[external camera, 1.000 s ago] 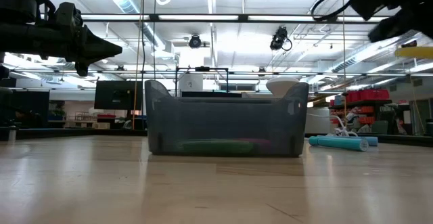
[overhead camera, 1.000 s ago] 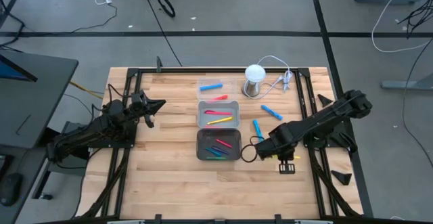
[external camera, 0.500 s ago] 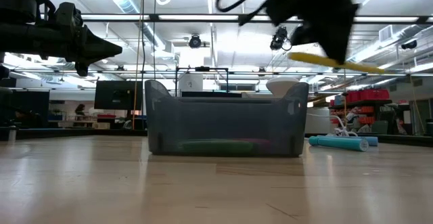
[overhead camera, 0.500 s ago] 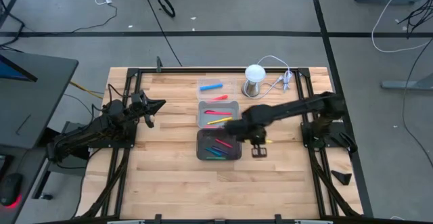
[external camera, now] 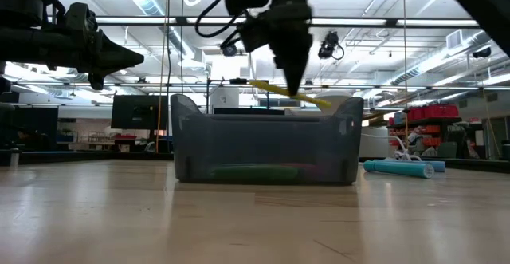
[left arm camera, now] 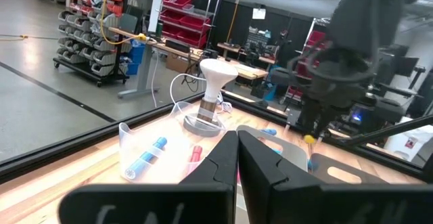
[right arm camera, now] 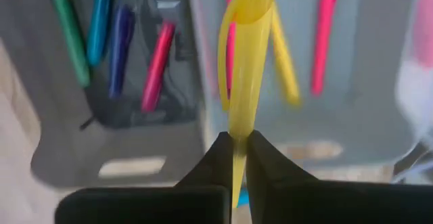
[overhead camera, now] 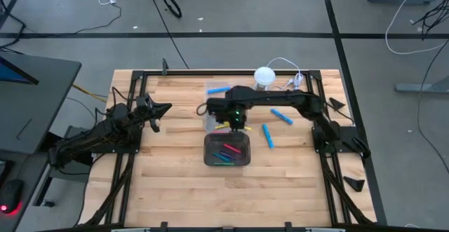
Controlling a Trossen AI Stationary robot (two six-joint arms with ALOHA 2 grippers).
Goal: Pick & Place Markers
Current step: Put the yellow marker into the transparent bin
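Markers are what we are sorting, and we are describing things from biggest to smallest. We are working on the wooden table [overhead camera: 175, 183], where 2 grey trays are sitting in line: the far tray [overhead camera: 209, 123] beneath our right arm and the near tray [overhead camera: 226, 151], which is holding green, blue, purple and pink markers [right arm camera: 157, 65]. Our left gripper [overhead camera: 163, 108] is waiting with its fingers pressed together and gripping nothing, out over the table's left side. Our right gripper [external camera: 291, 76] is hovering above the far tray, its fingers clamping tight on a yellow marker [right arm camera: 245, 61]. 2 blue markers [overhead camera: 269, 135] are lying on the bare wood to the right of the trays.
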